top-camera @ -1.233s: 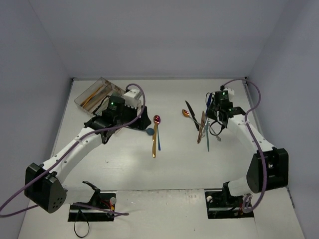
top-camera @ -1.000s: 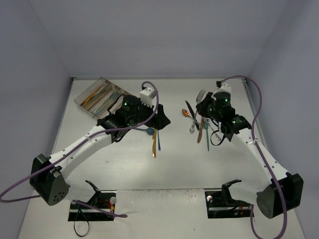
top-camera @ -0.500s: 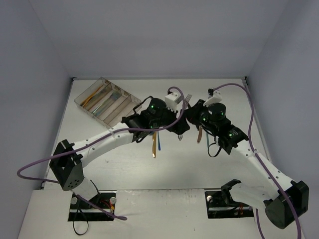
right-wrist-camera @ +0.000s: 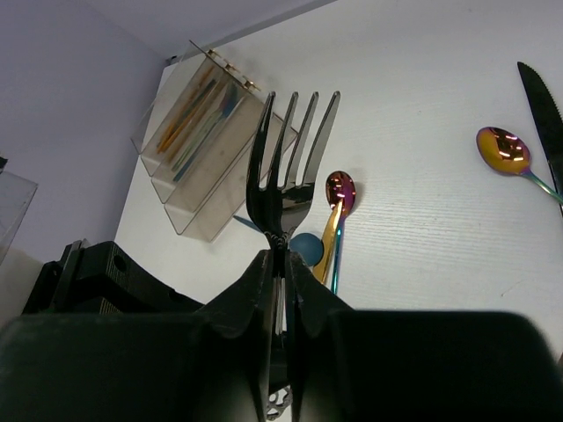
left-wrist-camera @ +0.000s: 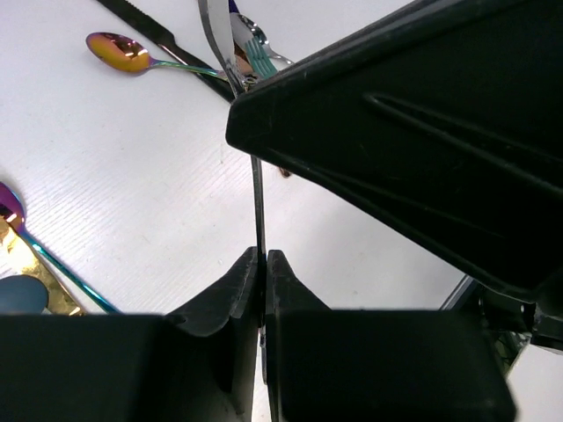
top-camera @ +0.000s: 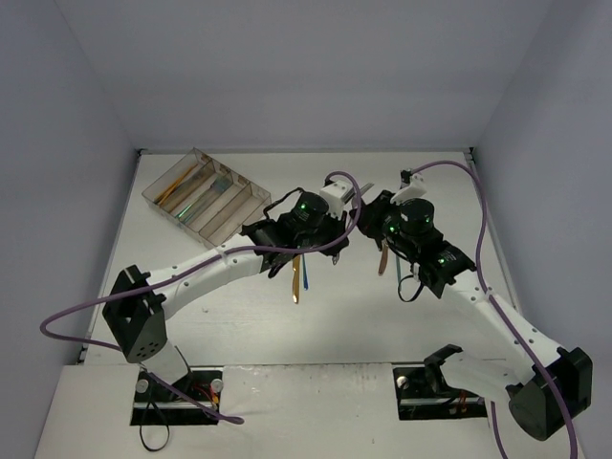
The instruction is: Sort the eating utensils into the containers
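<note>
A dark fork (right-wrist-camera: 287, 171) stands tines-up in my right gripper (right-wrist-camera: 281, 262), which is shut on its neck. In the left wrist view the same fork shows edge-on as a thin handle (left-wrist-camera: 258, 202), and my left gripper (left-wrist-camera: 261, 257) is shut on it just below the right gripper's black body. From above, both grippers meet over the table's middle: left gripper (top-camera: 339, 239), right gripper (top-camera: 375, 214). The clear divided tray (top-camera: 206, 196) sits at the back left with several utensils in it. Loose on the table lie a gold piece (top-camera: 295, 277), a blue spoon (right-wrist-camera: 306, 246) and a pink spoon (right-wrist-camera: 340, 192).
A gold iridescent spoon (left-wrist-camera: 119, 51), a black knife (left-wrist-camera: 151, 24) and a teal fork (left-wrist-camera: 259, 54) lie near the right arm. A copper utensil (top-camera: 382, 256) shows under it. The tray (right-wrist-camera: 202, 123) stands left of the fork. Grey walls enclose the table.
The left arm swung right from beside the tray to the right gripper and shut on the fork's handle. The right arm lifted the fork and carried it left.
</note>
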You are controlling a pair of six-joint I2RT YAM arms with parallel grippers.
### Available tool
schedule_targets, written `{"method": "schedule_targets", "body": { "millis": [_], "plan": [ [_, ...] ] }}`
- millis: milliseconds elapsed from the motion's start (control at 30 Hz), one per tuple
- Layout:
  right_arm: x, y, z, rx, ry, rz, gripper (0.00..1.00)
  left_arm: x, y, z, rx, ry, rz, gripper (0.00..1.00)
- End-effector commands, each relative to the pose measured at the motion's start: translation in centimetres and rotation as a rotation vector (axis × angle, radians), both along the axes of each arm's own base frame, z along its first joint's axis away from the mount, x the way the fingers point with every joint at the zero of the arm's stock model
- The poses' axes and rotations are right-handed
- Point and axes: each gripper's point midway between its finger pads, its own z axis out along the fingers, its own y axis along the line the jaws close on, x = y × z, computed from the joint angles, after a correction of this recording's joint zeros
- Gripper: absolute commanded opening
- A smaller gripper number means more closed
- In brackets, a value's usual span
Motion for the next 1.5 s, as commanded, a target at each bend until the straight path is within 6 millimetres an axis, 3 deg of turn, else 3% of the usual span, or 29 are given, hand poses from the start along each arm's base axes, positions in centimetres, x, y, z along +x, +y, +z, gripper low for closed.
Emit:
{"method": "schedule_targets", "body": {
  "millis": [0, 100, 200, 300, 367, 500, 667, 767, 833, 967, 1000, 1133, 1333, 1467],
  "plan": [
    [0.5, 0.5, 3.0, 0.046, -0.109, 0.005, 0.27, 1.0, 1.4, 3.9, 0.0, -0.128, 0.02, 0.0],
    [0.5, -0.2, 2.5, 0.02, -0.118, -0.017, 0.44, 2.2, 4.0, 3.4, 0.074, -0.163, 0.045, 0.0],
    [0.3, -1.1, 2.3, -0.007, -0.133, -0.038, 0.5, 4.4, 8.0, 3.1, 0.141, -0.19, 0.095, 0.0],
    [0.2, -2.2, 1.6, -0.048, -0.129, -0.073, 0.51, 6.3, 12.1, 3.0, 0.212, -0.229, 0.114, 0.0],
    [0.1, -3.3, 1.1, -0.095, -0.127, -0.1, 0.52, 8.6, 16.0, 2.9, 0.289, -0.265, 0.155, 0.0],
    [-0.3, -4.9, -0.6, -0.168, -0.107, -0.13, 0.53, 11.7, 21.7, 2.6, 0.486, -0.335, 0.101, 0.0],
    [-0.6, -6.0, -2.9, -0.205, -0.065, -0.133, 0.53, 16.5, 29.0, 0.3, 0.605, -0.281, 0.112, 0.0],
    [-0.5, -6.7, -4.0, -0.222, -0.04, -0.135, 0.53, 19.2, 32.1, 0.2, 0.627, -0.28, 0.14, 0.0],
    [-0.4, -7.1, -4.5, -0.23, -0.027, -0.133, 0.53, 20.9, 34.8, -1.4, 0.661, -0.25, 0.152, 0.0],
    [-0.1, -8.2, -5.4, -0.241, 0.003, -0.129, 0.53, 23.5, 37.2, -2.5, 0.658, -0.247, 0.139, 0.0],
    [-0.1, -8.3, -5.6, -0.241, 0.01, -0.126, 0.53, 23.9, 38.9, -2.7, 0.661, -0.235, 0.163, 0.0],
    [0.0, -8.7, -6.3, -0.249, 0.036, -0.128, 0.53, 25.7, 41.6, -4.0, 0.683, -0.214, 0.188, 0.0],
    [0.0, -8.7, -7.3, -0.249, 0.067, -0.129, 0.53, 27.1, 42.9, -6.8, 0.72, -0.183, 0.164, 0.0],
    [0.1, -8.7, -7.3, -0.24, 0.075, -0.136, 0.53, 26.9, 43.2, -9.1, 0.718, -0.133, 0.152, 0.0]
  ]
}}
